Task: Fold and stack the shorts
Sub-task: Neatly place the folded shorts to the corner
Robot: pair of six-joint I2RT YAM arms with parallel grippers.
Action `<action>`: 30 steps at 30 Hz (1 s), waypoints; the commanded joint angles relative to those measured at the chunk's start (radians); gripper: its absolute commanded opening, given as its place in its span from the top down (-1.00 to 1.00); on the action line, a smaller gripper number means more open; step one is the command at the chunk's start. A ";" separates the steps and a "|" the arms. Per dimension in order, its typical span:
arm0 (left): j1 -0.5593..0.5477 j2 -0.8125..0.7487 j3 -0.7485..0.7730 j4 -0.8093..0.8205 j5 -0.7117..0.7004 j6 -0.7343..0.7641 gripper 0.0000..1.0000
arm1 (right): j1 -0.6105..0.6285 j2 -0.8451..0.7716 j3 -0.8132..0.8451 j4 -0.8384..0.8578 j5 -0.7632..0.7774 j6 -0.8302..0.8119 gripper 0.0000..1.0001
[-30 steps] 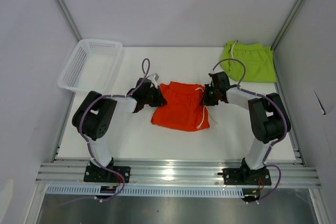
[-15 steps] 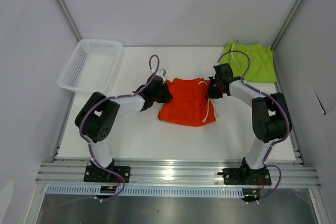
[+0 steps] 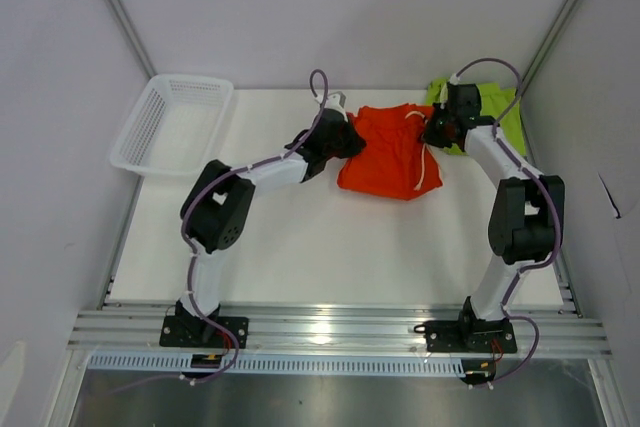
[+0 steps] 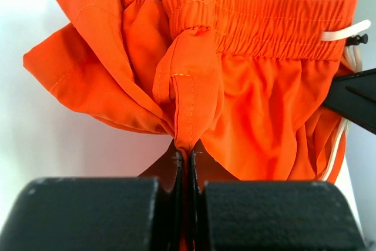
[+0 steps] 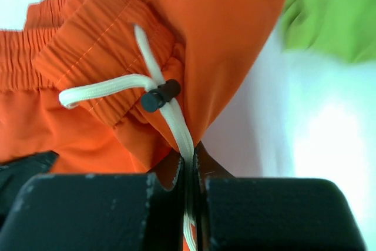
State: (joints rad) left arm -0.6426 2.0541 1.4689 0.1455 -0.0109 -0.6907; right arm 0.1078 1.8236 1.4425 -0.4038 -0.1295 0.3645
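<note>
Gripping orange shorts [image 3: 390, 152] with left gripper [image 4: 187, 157] and right gripper [image 5: 189, 157] both clamped; I fear the right pinch is partly drawstring [image 5: 170, 116], cloth could slip, landing crooked on green shorts [image 5: 329, 10]

The bright orange shorts [image 3: 385, 152], bunched and creased, elastic waist toward the far side and white drawstring [image 3: 422, 169] trailing down their right, are held up in the air just beside the flat lime green shorts [image 3: 500, 112] in the table's [image 3: 300, 247] far right corner.
</note>
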 commanded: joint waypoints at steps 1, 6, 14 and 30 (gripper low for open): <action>-0.011 0.093 0.147 0.110 0.052 -0.070 1.00 | -0.057 0.032 0.113 0.022 -0.024 -0.002 1.00; -0.023 0.234 0.358 0.189 0.103 -0.150 1.00 | -0.147 0.095 0.232 0.007 -0.047 -0.004 1.00; -0.035 0.506 0.770 0.333 0.114 -0.324 1.00 | -0.249 0.181 0.387 0.046 -0.111 0.054 1.00; -0.069 0.701 0.985 0.503 -0.178 -0.555 1.00 | -0.379 0.347 0.551 0.168 -0.209 0.137 1.00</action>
State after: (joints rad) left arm -0.6991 2.7834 2.3611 0.5613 -0.0914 -1.2140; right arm -0.2508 2.1563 1.9053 -0.2794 -0.3122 0.4805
